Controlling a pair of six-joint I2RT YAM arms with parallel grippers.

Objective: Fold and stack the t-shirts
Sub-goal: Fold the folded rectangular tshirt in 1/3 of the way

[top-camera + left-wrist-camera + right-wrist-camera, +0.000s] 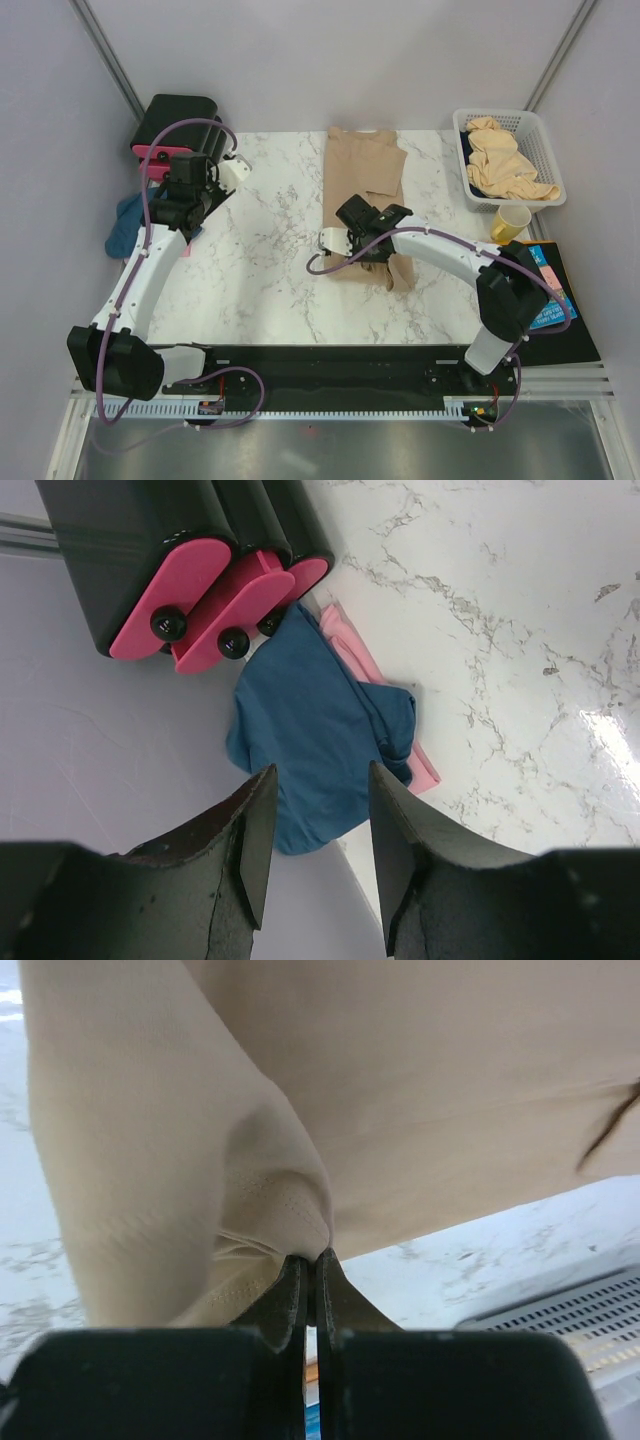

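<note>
The right gripper [310, 1262] is pinching a bunched fold of the tan t-shirt [400, 1080], its jaws pressed together on the cloth. That tan t-shirt [365, 165] is lying as a long strip down the middle of the marble table [270, 270], with the right gripper [362, 218] sitting over its near end.

The left gripper [320, 780] is hovering with its fingers spread and nothing between them. It is hanging above the blue t-shirt [320, 720], which is draping over the table's left edge on top of the pink t-shirt [352, 645]. Both are lying just beside the black-and-pink boxes [170, 540].

At the far right corner, more tan shirts [505, 160] are sitting crumpled in the white basket [548, 140], with 1 yellow cup [512, 222] standing just in front of it.
</note>
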